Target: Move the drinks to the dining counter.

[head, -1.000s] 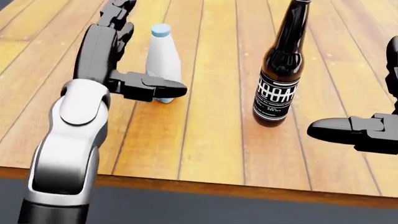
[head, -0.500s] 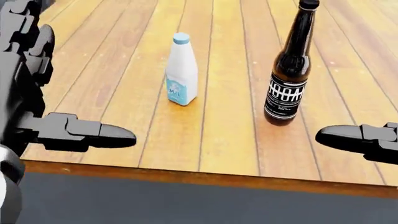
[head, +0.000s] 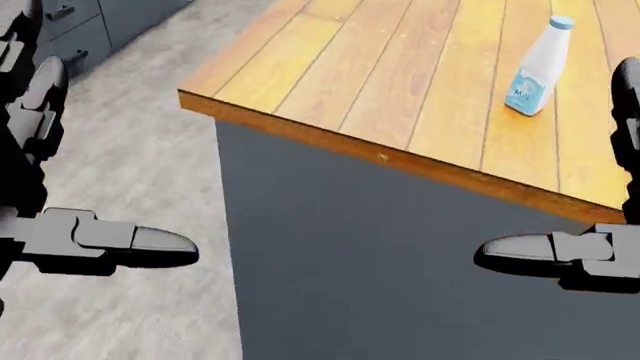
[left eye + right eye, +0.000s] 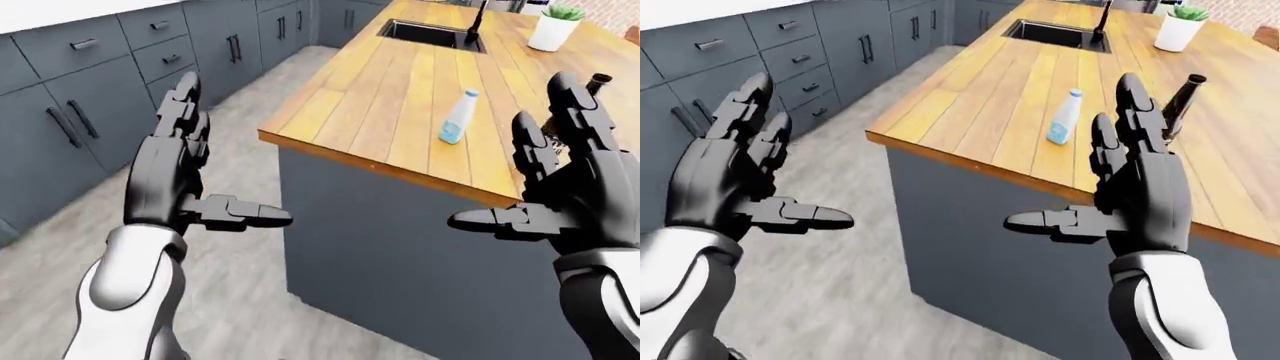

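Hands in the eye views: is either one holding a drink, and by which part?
Nothing is held. The left hand and right hand are open, off the counter; the milk bottle stands untouched.

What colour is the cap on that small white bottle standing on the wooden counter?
Light blue, matching its label. The white milk bottle shows best in the head view.

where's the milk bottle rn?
The milk bottle stands upright on the wooden counter, right of centre in the left-eye view, near the counter's edge. The dark bottle is to its right, mostly behind the right hand.
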